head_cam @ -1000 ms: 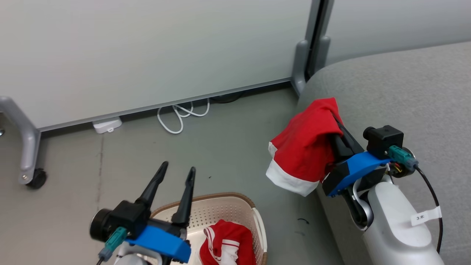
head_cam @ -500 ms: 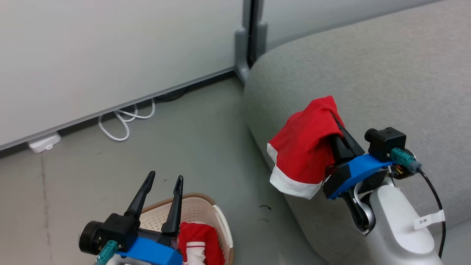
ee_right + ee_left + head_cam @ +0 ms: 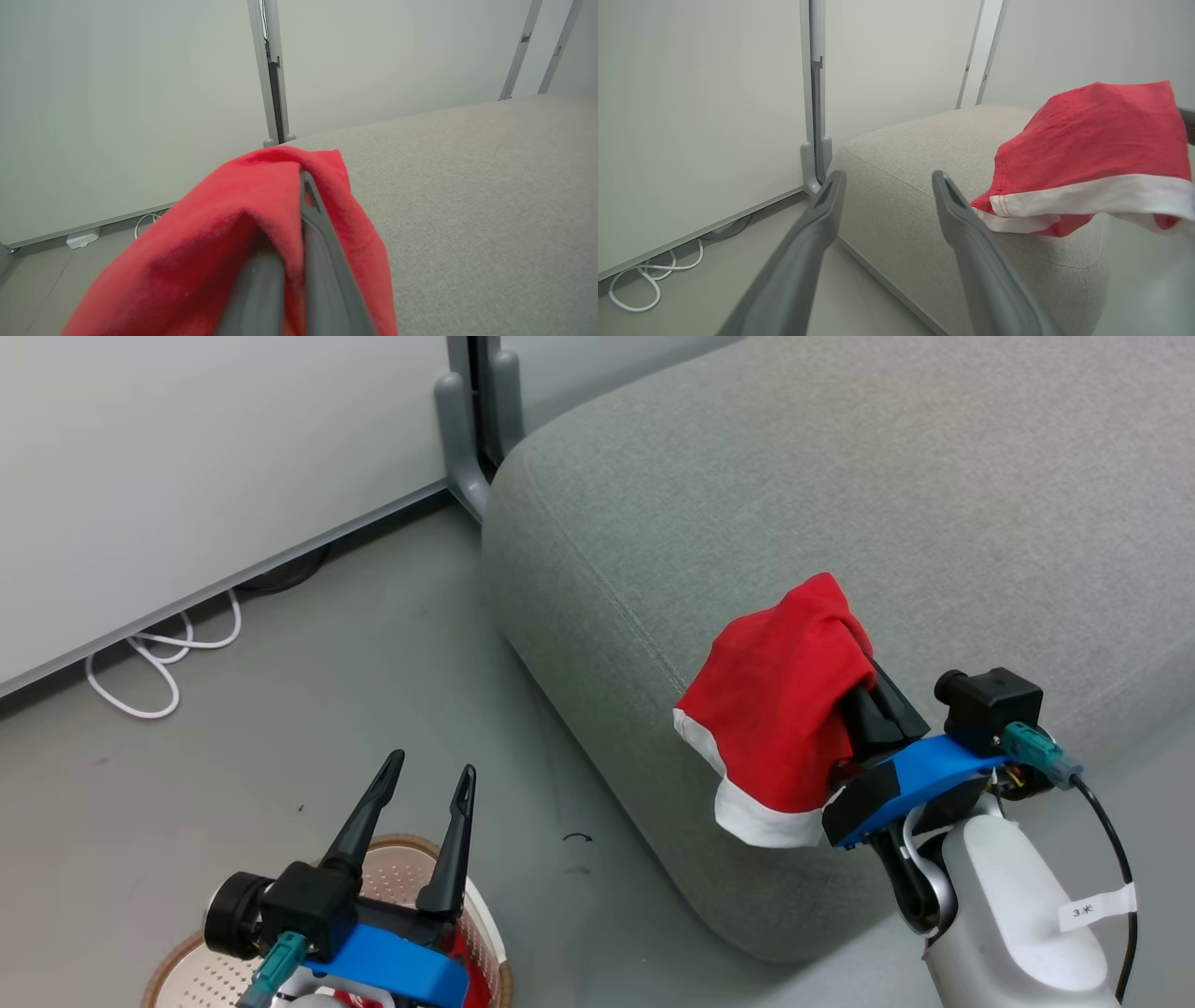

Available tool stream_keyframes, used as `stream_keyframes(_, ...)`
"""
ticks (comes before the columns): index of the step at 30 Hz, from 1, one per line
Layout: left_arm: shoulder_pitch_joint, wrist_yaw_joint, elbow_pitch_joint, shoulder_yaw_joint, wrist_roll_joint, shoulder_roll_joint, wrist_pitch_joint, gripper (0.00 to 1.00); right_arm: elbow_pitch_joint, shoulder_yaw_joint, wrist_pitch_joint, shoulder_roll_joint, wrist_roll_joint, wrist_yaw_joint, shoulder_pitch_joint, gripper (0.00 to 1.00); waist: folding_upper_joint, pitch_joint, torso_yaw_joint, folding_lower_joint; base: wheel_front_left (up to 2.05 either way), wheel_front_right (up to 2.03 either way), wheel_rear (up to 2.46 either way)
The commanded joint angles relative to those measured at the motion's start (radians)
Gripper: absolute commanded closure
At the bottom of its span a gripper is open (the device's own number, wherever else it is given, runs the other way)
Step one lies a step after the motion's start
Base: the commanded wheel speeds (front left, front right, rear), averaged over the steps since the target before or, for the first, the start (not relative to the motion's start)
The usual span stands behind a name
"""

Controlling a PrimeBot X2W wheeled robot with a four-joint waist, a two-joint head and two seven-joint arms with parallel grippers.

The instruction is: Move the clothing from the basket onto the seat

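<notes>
Because my right claw (image 3: 299,205) is clamped shut on a fold of it, the soft red garment with a white hem band (image 3: 775,728) drapes over the two dark fingers like a hood, its loose hem hanging down to the claw's left. It hangs over the near edge of the large light-grey fabric sofa (image 3: 840,476), close to the rounded corner. From the left wrist view I cannot tell whether the hem touches the cushion or only hangs just above it. I judge this to be the carry step: the piece is held high so that it clears the sofa's front edge before I let go, and it wants to go further over the cushion so that it cannot slide off onto the grey floor (image 3: 280,728).

The cream-white perforated plastic basket (image 3: 420,841) stands on the floor, well apart from the sofa, with a strip of red cloth (image 3: 457,952) showing inside it, so there is more to fetch. My left claw (image 3: 431,762) hovers above the basket with its jaws spread wide and nothing between them, placed there, I think, for the next pick.
</notes>
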Motion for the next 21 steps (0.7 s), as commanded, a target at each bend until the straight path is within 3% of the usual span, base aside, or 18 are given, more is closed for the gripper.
stream_keyframes(1, -0.009, -0.003, -0.004, 0.005, 0.007, 0.004, -0.003, 0.0, -0.006, 0.001, -0.007, -0.001, 0.005, 0.0, 0.006, 1.0, 0.0, 0.009, -0.012, 0.0, 0.0, 0.0, 0.0)
stream_keyframes(12, -0.021, -0.01, -0.009, 0.002, 0.021, 0.003, -0.003, 0.0, 0.017, -0.029, -0.021, -0.001, 0.032, 0.0, -0.046, 1.0, 0.0, 0.034, -0.007, 0.0, 0.0, 0.0, 0.0)
stream_keyframes(21, -0.068, -0.011, -0.054, -0.009, 0.038, 0.023, -0.003, 0.0, 0.134, -0.14, -0.013, -0.001, 0.077, 0.0, -0.263, 1.0, 0.0, 0.15, 0.046, 0.0, 0.0, 0.0, 0.0)
